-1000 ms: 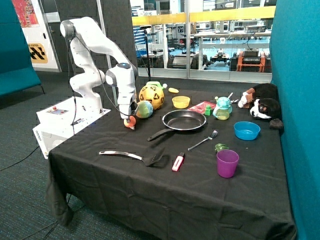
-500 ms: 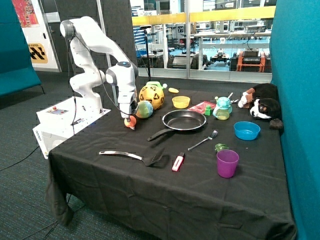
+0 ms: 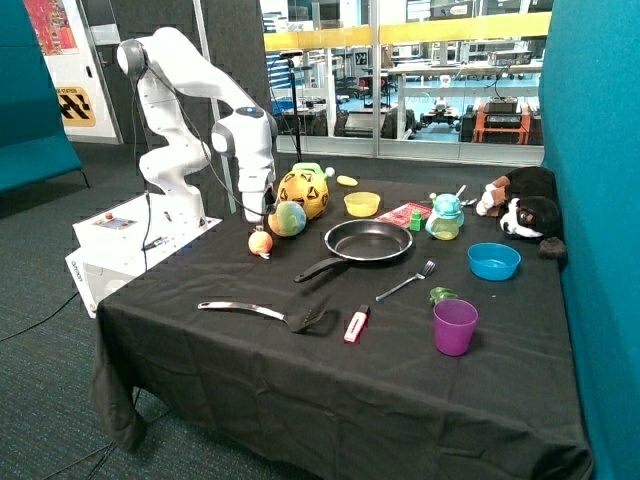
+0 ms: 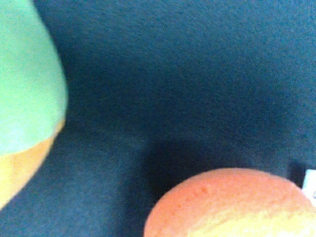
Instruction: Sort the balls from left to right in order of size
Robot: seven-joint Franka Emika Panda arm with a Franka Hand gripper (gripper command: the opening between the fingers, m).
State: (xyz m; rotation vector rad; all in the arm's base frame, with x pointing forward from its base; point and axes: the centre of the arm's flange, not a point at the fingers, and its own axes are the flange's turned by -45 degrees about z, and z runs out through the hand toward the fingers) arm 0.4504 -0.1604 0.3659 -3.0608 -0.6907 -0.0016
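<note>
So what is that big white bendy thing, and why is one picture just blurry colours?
The white thing is a robot arm standing beside a table with a black cloth. One picture comes from a camera across the room. The other comes from a camera on the arm's wrist, very close to the cloth. The orange blob there is the small orange ball; the green and yellow edge is the pastel ball. On the table these two sit in a row with the yellow football. The gripper hangs above the small ball, holding nothing. A frying pan, a spatula and a purple cup lie there too.
</note>
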